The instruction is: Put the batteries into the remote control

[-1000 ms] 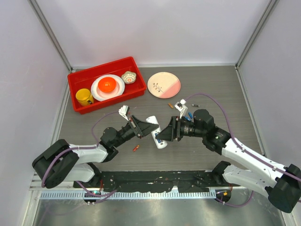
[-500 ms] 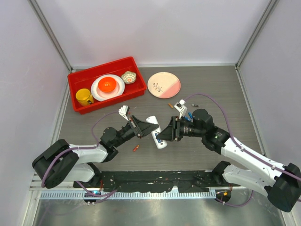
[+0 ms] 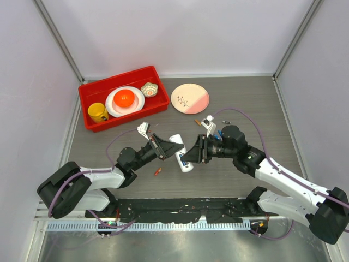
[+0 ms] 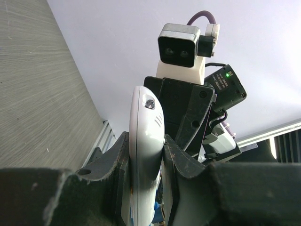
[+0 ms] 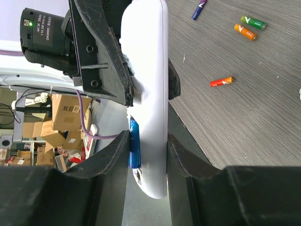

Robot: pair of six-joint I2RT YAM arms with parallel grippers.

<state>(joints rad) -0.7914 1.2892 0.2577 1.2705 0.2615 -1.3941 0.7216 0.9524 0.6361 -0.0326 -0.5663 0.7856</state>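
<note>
Left end effector (image 4: pixel 145 153) clamps the slim white plastic remote control (image 4: pixel 146 117). Right end effector (image 5: pixel 148 141) straddles it, grip unclear, against one blue cylindrical battery (image 5: pixel 134 150). Loose coloured batteries (image 5: pixel 221 82) lie beyond, unloaded.

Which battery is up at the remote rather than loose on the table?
The blue battery, held against the remote in the right gripper; the others lie loose on the table.
</note>
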